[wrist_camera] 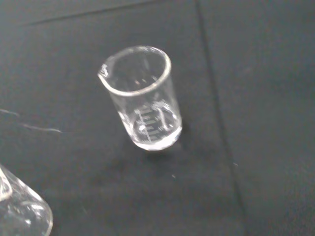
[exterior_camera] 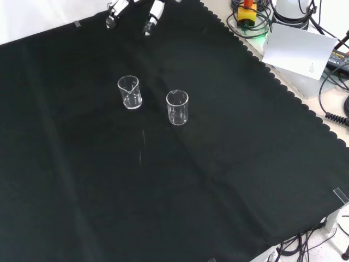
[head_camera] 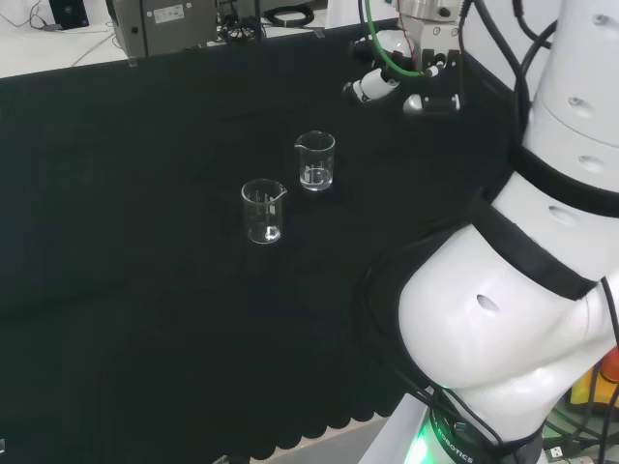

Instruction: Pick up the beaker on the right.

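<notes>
- Black cloth covers my table (head_camera: pixel 145 319), scalloped along its near edge in the head view, with two small clear glass beakers standing upright near its middle, close to each other but not touching.
- Which one counts as "right" depends on the view: in the head view it is the spouted beaker nearer my arm (head_camera: pixel 315 160), which the front view shows as the left one (exterior_camera: pixel 130 91); the other beaker (head_camera: pixel 263 212) stands just beside it.
- My fingers (head_camera: pixel 372 85) hang relaxed and open above the far edge of the table in the front view (exterior_camera: pixel 154 13), holding nothing, well apart from both beakers.
- I judge the beaker light, rigid, smooth, slippery and breakable.
- I would take it round the mid-wall, below the flared rim, thumb opposite fingers.
</notes>
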Action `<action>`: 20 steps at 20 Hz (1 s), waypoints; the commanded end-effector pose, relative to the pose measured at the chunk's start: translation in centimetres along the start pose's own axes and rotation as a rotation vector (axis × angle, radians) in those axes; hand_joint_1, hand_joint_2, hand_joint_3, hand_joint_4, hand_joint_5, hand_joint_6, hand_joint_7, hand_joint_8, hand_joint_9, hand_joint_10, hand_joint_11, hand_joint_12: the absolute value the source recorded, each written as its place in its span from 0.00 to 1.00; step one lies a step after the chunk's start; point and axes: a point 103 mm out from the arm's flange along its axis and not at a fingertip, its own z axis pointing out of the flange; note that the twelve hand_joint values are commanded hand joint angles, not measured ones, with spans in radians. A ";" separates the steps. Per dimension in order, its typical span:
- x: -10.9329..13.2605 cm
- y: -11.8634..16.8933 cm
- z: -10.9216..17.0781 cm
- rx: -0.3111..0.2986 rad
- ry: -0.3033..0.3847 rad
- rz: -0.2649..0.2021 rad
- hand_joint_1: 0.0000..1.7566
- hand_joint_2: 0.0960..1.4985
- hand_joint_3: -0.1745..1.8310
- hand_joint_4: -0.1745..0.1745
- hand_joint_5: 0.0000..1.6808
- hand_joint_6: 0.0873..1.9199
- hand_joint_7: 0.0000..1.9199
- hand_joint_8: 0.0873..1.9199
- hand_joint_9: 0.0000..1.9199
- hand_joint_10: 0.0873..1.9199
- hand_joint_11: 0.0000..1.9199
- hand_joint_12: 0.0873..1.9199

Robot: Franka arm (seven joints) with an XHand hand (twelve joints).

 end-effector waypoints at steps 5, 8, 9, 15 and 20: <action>-2.2 7.4 9.2 -0.005 0.218 -0.118 0.42 0.64 0.00 0.52 0.20 0.00 0.09 0.26 0.19 0.30 0.08 0.71; -2.7 7.7 10.2 0.023 0.243 -0.152 0.43 0.63 0.00 0.52 0.20 0.00 0.07 0.26 0.18 0.30 0.07 0.71; -2.8 7.7 10.5 0.029 0.254 -0.164 0.43 0.63 0.00 0.53 0.19 0.00 0.07 0.25 0.17 0.30 0.07 0.71; -3.3 7.8 12.0 0.034 0.333 -0.238 0.43 0.60 0.00 0.54 0.16 0.00 0.05 0.25 0.16 0.29 0.06 0.71; -3.2 8.2 13.4 0.044 0.343 -0.265 0.44 0.59 0.00 0.54 0.16 0.00 0.06 0.25 0.17 0.29 0.06 0.71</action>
